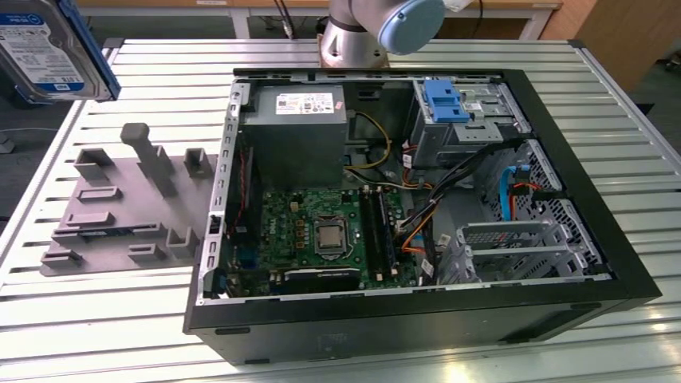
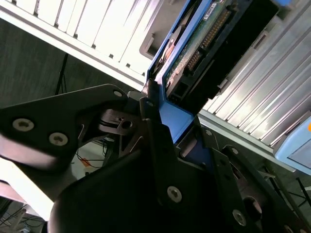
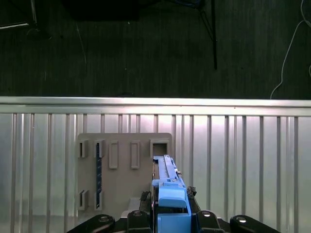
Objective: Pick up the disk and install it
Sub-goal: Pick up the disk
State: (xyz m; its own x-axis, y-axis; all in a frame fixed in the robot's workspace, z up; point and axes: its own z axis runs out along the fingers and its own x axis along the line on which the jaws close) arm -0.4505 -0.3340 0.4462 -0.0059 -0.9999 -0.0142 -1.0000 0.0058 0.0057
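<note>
Fingers (image 2: pixel 154 136) on the gripper (image 3: pixel 171 200) are closed right in on the disk (image 2: pixel 206 29), pinching it by its blue side rail. In the exterior view the disk (image 1: pixel 48 48) is up in the air at the exterior view's far left, clear of the slatted table (image 1: pixel 127 319) and well apart from the open computer case (image 1: pixel 426 327). The first wrist view shows it edge-on, with the grey fixture plate (image 3: pixel 121 189) lying on the table beyond it.

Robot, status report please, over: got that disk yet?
Gripper shut on the disk. Disk aloft over grey fixture, outside open computer case. Nothing seen in its way.
</note>
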